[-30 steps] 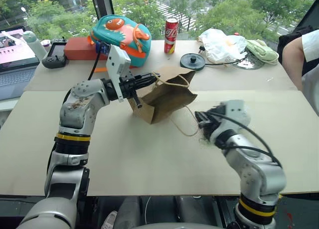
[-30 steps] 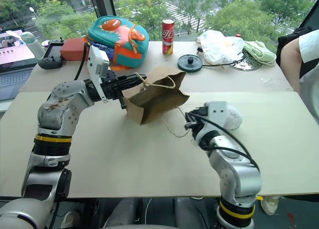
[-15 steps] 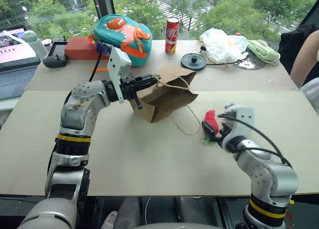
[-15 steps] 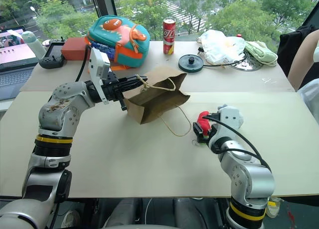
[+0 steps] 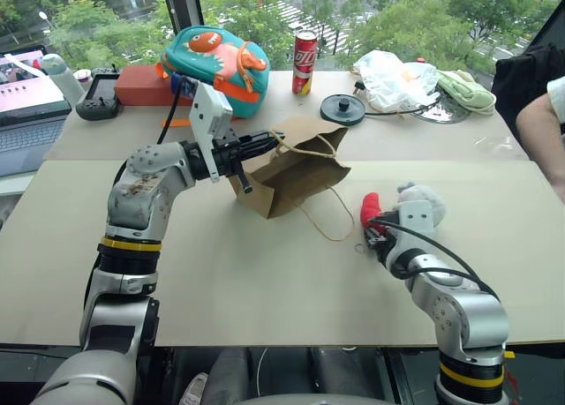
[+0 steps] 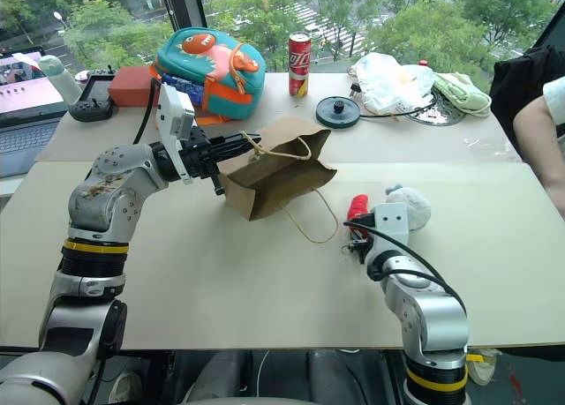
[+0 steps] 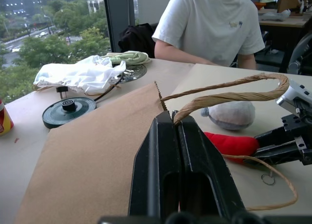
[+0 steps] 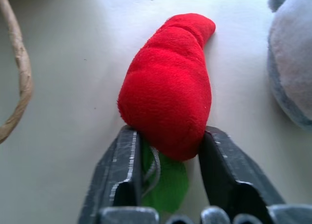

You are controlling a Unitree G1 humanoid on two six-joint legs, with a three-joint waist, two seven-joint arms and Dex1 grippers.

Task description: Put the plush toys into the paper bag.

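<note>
The brown paper bag (image 5: 296, 171) lies tilted at mid-table, its mouth lifted. My left gripper (image 5: 265, 143) is shut on its tan cord handle (image 7: 229, 90) at the rim. To the right, the red plush toy (image 8: 168, 87) with a green part lies on the table. My right gripper (image 8: 168, 136) is closing on its near end, one finger on each side. The round grey-white plush toy (image 5: 424, 196) rests just beyond and to the right of the red plush toy (image 5: 371, 209), free of either gripper.
Along the far edge stand a teal-and-orange backpack (image 5: 216, 61), a red can (image 5: 303, 63), a black disc (image 5: 341, 108), a white plastic bag (image 5: 393, 77) and a pale green cloth (image 5: 463, 89). A laptop (image 5: 26, 96) sits far left. A person's arm (image 5: 543, 131) reaches in at right.
My right gripper came down to the table, opened, then began closing on the red plush toy. The left arm and the bag stayed still. The person's arm shifted at the right edge.
</note>
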